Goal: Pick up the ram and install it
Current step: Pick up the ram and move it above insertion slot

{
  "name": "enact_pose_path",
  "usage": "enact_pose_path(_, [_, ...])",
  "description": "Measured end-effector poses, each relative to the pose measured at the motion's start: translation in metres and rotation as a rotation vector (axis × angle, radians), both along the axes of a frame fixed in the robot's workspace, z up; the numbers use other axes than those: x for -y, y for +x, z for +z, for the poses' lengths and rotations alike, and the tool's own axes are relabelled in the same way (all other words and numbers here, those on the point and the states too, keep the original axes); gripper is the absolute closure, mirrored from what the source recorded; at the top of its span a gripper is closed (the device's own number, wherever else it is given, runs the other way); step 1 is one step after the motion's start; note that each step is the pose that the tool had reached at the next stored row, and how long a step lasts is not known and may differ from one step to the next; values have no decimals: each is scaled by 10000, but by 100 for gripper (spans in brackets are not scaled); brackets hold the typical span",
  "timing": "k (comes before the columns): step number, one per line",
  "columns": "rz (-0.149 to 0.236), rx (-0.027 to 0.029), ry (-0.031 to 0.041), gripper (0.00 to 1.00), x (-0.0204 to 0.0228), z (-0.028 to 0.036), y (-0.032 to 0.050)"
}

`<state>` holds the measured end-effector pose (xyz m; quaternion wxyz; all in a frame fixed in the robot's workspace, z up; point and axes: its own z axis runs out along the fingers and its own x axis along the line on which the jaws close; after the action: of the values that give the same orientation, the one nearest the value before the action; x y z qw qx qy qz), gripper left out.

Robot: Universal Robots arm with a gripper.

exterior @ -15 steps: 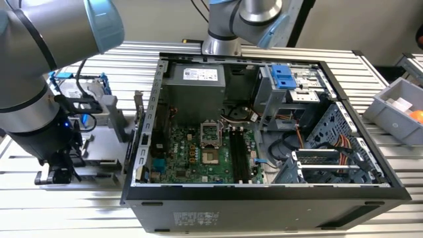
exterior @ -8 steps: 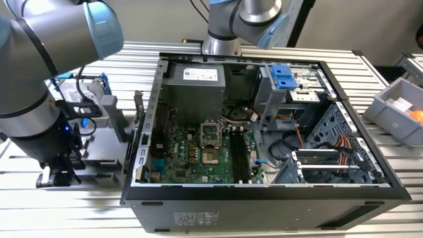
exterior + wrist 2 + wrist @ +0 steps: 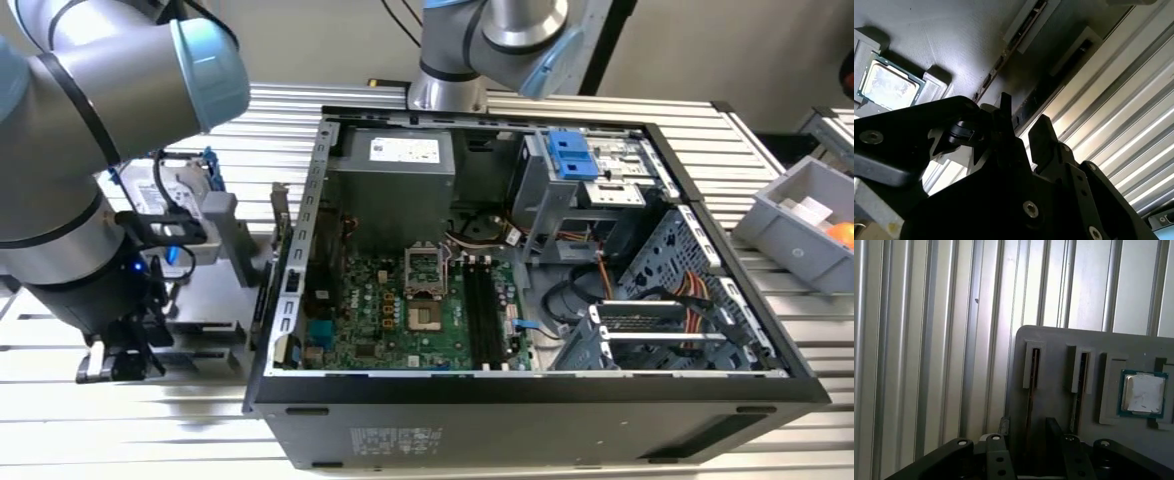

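The ram (image 3: 1032, 382) stands on edge in a slot of a grey holder (image 3: 1054, 342), seen as a thin dark strip; in the second wrist view the ram (image 3: 1004, 57) runs along that slot. A second similar stick (image 3: 1083, 385) fills the neighbouring slot. My gripper (image 3: 1029, 432) is open just above the holder, one finger on each side of the first ram and not touching it. In the second wrist view the gripper (image 3: 1021, 125) shows the same gap. In the exterior view the gripper (image 3: 118, 358) hangs low at the left, beside the open computer case (image 3: 300, 300).
A small square silver processor chip (image 3: 1142, 394) lies in the holder beside the slots. The motherboard's empty memory slots (image 3: 487, 310) lie inside the case. A second arm's base (image 3: 454, 85) stands behind the case, and a grey bin (image 3: 801, 225) sits at the exterior view's right.
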<state>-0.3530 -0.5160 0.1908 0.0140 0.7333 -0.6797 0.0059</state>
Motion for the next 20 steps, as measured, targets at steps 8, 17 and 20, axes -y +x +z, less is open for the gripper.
enact_pose_path(8, [0,1,1,100,0,-13,-1])
enact_pose_path(17, [0,1,1,100,0,-13,-4])
enact_pose_path(20, [0,2,1,100,0,-12,-5])
